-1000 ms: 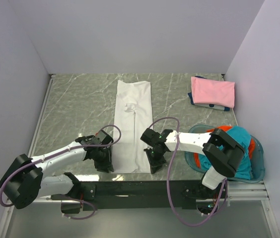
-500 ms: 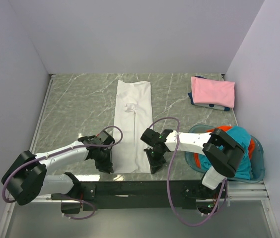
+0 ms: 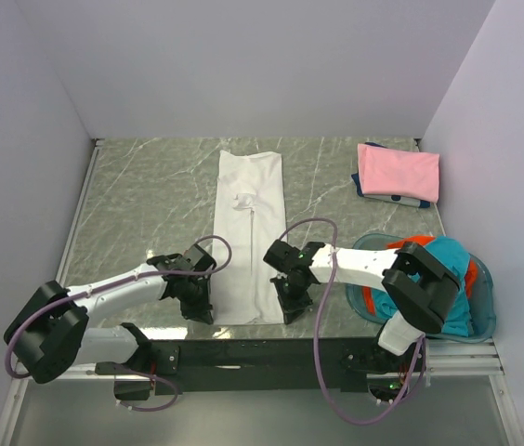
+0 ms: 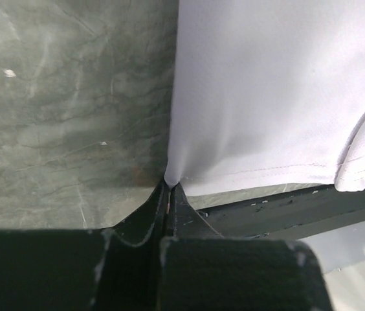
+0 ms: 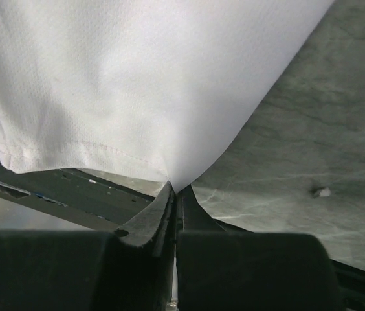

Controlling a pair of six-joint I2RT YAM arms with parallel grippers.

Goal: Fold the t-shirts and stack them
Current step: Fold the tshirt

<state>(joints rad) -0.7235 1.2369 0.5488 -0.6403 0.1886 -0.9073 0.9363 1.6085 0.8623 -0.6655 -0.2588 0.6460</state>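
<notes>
A grey marbled table [image 3: 141, 204] stands between pale lilac walls. On the middle of it lies the white t-shirt [image 3: 248, 223], folded into a long narrow strip that runs from the far side to the near edge.

The left gripper [image 3: 204, 314] is at the near left corner of this strip. In the left wrist view its two black fingers are pressed together, and a small peak of white cloth is pinched between the tips. The hem with its stitching runs to the right from there.

The right gripper [image 3: 291, 313] is at the near right corner. In the right wrist view its fingers are closed in the same way on a point of the white cloth, which is drawn taut up from the pinch.

At the far right corner of the table, the pink t-shirt [image 3: 399, 172] lies folded on top of a dark blue cloth [image 3: 362, 189], well apart from the strip. At the near right, the round blue basket [image 3: 488, 316] holds the teal t-shirt [image 3: 445, 260] and the orange-red t-shirt [image 3: 365, 300], both crumpled. The upper part of the right arm covers some of them.
</notes>
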